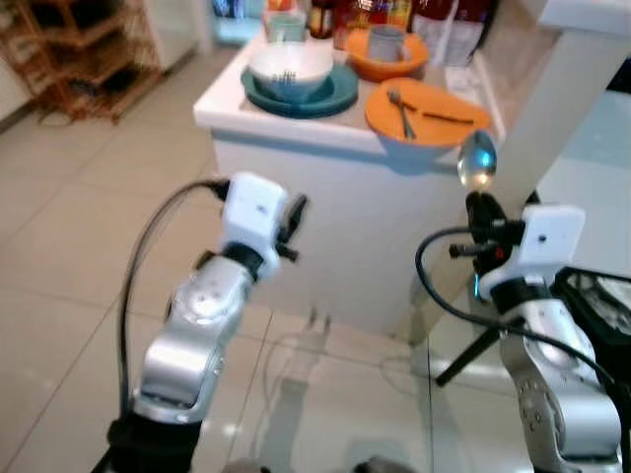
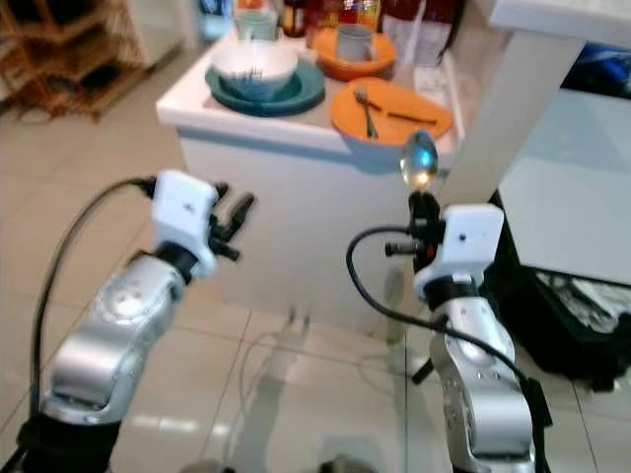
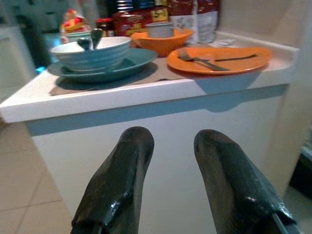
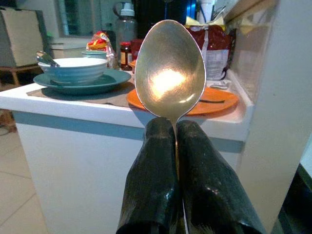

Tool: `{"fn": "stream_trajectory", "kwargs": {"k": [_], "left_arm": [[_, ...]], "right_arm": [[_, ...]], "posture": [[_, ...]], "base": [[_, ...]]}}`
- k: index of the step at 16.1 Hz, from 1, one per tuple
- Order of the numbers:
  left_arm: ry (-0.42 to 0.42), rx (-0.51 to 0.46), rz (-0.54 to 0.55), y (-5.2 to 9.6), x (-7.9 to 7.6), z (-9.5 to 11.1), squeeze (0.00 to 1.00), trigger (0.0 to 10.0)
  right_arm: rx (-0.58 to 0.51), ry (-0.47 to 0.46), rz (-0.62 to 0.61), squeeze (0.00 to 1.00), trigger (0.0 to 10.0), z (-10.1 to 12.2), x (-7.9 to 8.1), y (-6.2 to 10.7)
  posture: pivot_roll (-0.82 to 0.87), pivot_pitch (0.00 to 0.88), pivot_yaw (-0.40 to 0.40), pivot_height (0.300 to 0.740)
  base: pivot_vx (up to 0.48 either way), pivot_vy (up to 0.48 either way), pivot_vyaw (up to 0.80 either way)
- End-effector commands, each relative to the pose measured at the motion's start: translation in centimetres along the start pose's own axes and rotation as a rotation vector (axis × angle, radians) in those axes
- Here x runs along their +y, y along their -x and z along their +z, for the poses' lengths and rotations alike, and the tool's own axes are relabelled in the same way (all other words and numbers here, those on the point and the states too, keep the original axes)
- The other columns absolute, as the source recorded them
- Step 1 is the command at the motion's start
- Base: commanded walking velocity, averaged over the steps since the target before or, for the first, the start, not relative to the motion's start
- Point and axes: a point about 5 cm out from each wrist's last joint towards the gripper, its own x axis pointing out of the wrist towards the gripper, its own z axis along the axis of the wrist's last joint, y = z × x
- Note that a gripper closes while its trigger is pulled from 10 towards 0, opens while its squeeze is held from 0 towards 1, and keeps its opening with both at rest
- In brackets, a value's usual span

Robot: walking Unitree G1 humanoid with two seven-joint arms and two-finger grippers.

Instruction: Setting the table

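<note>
My right gripper [image 1: 479, 209] is shut on a metal spoon [image 1: 477, 162] whose bowl points up, held just below the white counter's front edge. On the counter [image 1: 286, 126] an orange plate [image 1: 449, 101] carries a fork [image 1: 398, 108] and a dark knife [image 1: 449, 117]. Left of it a white-and-blue bowl [image 1: 289, 67] with utensils in it rests on a teal plate [image 1: 335, 97]. Behind stands an orange bowl [image 1: 412, 63] holding a grey cup [image 1: 385, 41]. My left gripper [image 1: 296, 219] is open and empty, raised before the counter's front panel [image 3: 161, 141].
Bottles and snack bags [image 1: 424, 15] crowd the back of the counter. A white wall or pillar [image 1: 552, 89] rises at the right. A wicker shelf [image 1: 84, 54] stands far left on the tiled floor [image 1: 69, 246]. A dark basket with cloth [image 2: 582, 305] sits at the right.
</note>
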Motion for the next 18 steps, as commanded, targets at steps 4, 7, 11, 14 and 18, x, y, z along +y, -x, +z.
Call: {"fn": "stream_trajectory", "kwargs": {"k": [4, 7, 11, 14, 18], "left_arm": [[-0.014, -0.034, -0.090, 0.0, -2.1, 0.8, 0.00, 10.0], [-0.003, -0.035, -0.077, -0.3, -1.7, 0.6, 0.00, 10.0], [0.002, -0.042, -0.081, -0.2, -2.2, 0.7, 0.00, 10.0], [-0.003, -0.035, -0.068, -0.2, -1.5, 0.5, 0.00, 10.0], [0.010, -0.058, -0.075, -0.7, -2.1, 0.8, 0.00, 10.0]], "right_arm": [[0.078, -0.041, -0.109, 0.00, 10.0, -0.6, -2.3, -0.4], [0.057, -0.030, -0.089, 0.00, 10.0, 0.0, -2.0, -0.9], [0.071, -0.027, -0.098, 0.00, 10.0, -0.1, -2.3, -0.8], [0.082, -0.027, -0.107, 0.00, 10.0, -0.3, -2.4, -0.7], [0.084, -0.007, -0.092, 0.00, 10.0, -0.3, -2.3, -1.0]], "posture": [[0.03, 0.061, -0.038, 0.740], [0.02, 0.058, -0.043, 0.740], [0.02, 0.055, -0.043, 0.740], [0.01, 0.029, -0.030, 0.740], [0.02, 0.017, -0.041, 0.740]], "base": [[0.000, -0.468, 0.00], [0.000, -0.450, 0.00], [0.000, -0.444, 0.00], [0.000, -0.437, 0.00], [0.000, -0.434, 0.00]]}}
